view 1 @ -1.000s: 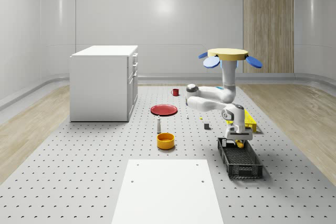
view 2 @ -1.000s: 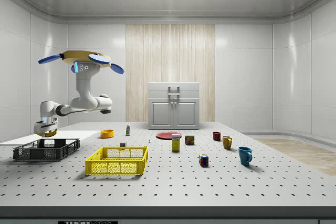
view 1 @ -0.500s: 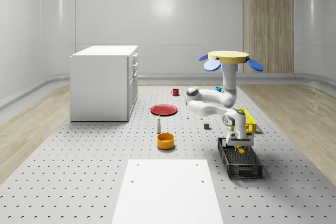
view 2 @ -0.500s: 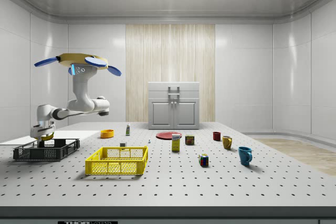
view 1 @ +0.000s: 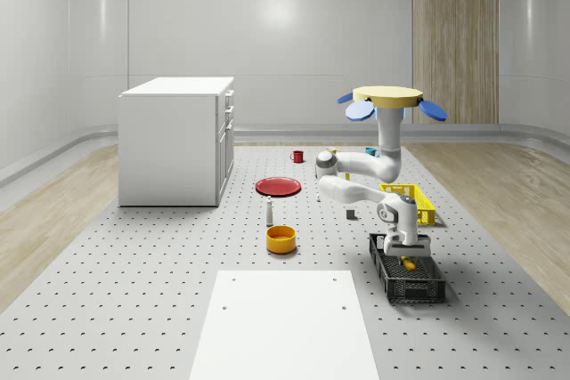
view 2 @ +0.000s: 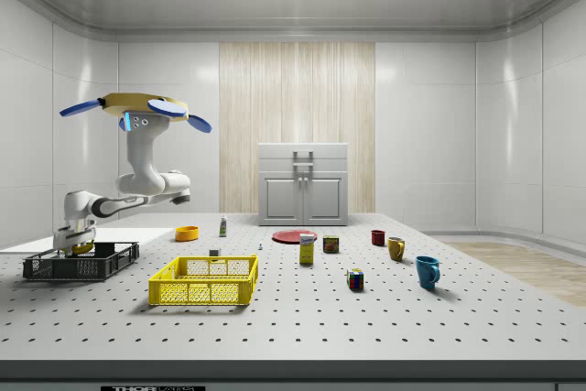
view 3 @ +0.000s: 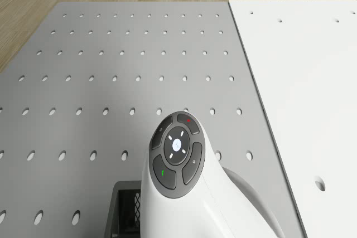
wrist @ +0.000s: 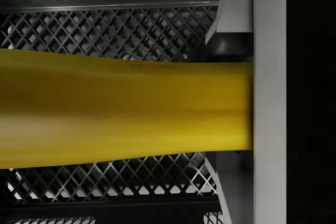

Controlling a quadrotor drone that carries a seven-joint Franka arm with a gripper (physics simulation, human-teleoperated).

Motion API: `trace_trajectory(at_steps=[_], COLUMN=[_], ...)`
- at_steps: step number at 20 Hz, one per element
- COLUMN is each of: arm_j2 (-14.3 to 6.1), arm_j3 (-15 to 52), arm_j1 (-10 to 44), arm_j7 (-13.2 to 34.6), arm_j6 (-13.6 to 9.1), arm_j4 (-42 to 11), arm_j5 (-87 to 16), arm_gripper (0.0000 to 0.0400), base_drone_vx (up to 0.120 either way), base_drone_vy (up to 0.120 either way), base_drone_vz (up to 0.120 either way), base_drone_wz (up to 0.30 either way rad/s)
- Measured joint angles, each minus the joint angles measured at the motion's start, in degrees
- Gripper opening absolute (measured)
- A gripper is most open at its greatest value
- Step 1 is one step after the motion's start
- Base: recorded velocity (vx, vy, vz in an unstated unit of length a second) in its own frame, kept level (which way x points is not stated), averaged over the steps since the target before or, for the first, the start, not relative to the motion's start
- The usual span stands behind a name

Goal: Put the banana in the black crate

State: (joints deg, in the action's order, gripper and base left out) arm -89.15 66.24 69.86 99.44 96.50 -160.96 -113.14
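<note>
The one banana (wrist: 121,108) runs across the wrist view, one end cut off by the frame edge, the other touching a grey finger (wrist: 269,103); the second finger shows on the banana's other side. In the whole-scene view it sits low inside the single black crate (view 1: 419,289), under the gripper (view 1: 404,252). The drone (view 1: 386,95) hovers at the crate's 12 o'clock, beside one yellow crate (view 1: 419,195).

overhead and side views, black crate (view 1: 408,277) shared
</note>
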Motion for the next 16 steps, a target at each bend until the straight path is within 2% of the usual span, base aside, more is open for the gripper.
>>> trace_trajectory(at_steps=[4,5,7,9,12,16], arm_j2=[0.4,0.4,0.6,0.8,1.0,1.2], arm_j3=[-2.3,-2.7,-3.2,-3.3,-2.2,-0.5], arm_j1=[0.6,0.6,0.7,0.6,0.1,-0.5], arm_j7=[0.0,0.0,-0.6,-1.2,-1.7,-2.2], arm_j6=[0.8,0.9,1.0,0.9,0.2,-0.7], arm_j4=[1.0,1.1,1.4,1.4,0.8,0.1], arm_j5=[-2.2,-2.6,-3.0,-3.1,-2.0,-0.4], arm_gripper=[0.0200,0.0215,0.0288,0.0332,0.0368,0.0388], base_drone_vx=[0.000,0.000,0.000,0.000,0.000,0.000], base_drone_vy=[0.000,0.000,0.000,0.000,0.000,0.000], base_drone_vz=[0.000,0.000,0.000,0.000,0.000,0.000], base_drone_wz=[0.000,0.000,0.000,0.000,0.000,0.000])
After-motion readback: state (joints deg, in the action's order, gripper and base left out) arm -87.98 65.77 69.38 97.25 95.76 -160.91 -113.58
